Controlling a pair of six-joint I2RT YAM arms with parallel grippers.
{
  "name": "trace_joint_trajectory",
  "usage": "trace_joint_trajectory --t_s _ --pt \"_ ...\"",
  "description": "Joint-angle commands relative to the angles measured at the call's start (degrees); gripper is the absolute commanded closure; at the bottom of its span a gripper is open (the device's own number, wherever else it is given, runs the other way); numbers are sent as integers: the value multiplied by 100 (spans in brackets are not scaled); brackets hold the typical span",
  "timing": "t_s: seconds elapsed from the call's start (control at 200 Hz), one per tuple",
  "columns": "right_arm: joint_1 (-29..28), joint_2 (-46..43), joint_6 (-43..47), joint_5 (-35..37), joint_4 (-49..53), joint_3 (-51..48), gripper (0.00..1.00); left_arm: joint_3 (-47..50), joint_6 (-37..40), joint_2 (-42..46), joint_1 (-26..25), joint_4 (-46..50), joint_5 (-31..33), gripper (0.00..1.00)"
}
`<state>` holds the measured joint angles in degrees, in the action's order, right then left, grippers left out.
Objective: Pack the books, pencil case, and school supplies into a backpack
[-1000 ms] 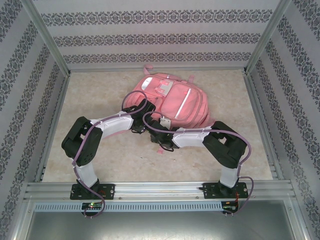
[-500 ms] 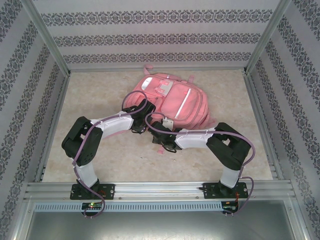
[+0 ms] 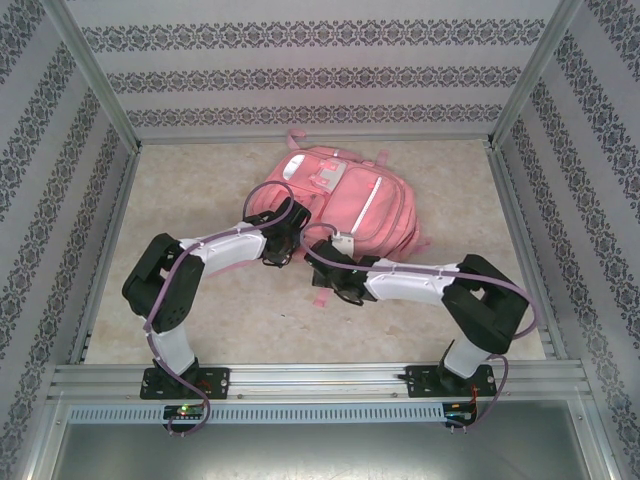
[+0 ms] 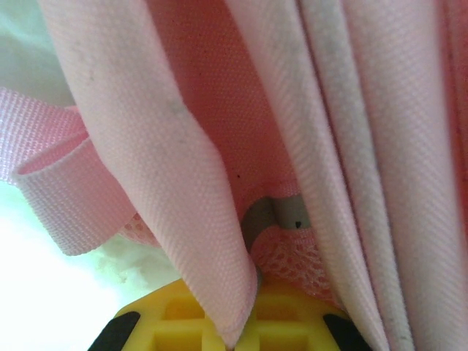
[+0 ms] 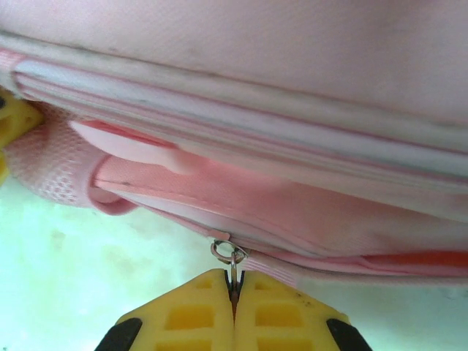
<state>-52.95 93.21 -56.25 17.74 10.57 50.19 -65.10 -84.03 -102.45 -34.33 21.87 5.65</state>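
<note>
Item: backpack (image 3: 350, 200), pink, flat on table (image 3: 200, 300) centre; R gripper (image 5: 234, 296) clenched on zip pull (image 5: 232, 256) at pack's near edge, zip track (image 5: 329, 267) running sideways across claw; L gripper (image 4: 232, 333), just left, pinching pack fabric.

A pale, marbled table (image 3: 190, 210) carries a pink backpack (image 3: 350, 200) lying flat. The bag stretches away beyond the left hand (image 4: 232, 325) and right hand (image 5: 234, 296), its near edge right at both. A pink strap (image 3: 320, 297) end lies on the table just nearer than the right hand.
</note>
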Motion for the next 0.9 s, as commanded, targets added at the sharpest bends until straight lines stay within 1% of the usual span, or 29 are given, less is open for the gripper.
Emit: trace_joint_trajectory --t_s 0.0,0.265,0.5,0.615,0.729,0.864,0.894 --pt "92 -409 135 299 538 -355 100 168 154 208 210 145 206 100" --pt "286 -1313 165 528 1036 -1184 100 562 395 796 593 405 371 100" --pt "919 -2310 594 623 1347 -1708 100 863 707 1170 1020 576 409 100" --pt "1214 -2698 1066 407 1255 -1788 100 911 994 1286 1312 602 427 100" --pt "1215 -2756 1587 -150 923 -1743 100 759 1396 1240 1657 641 294 100" --pt "1063 -2542 1658 -270 946 -1569 100 384 1782 1153 1720 895 290 100" --pt "1030 -2505 1680 -330 912 -1541 100 311 1839 1147 1723 966 237 95"
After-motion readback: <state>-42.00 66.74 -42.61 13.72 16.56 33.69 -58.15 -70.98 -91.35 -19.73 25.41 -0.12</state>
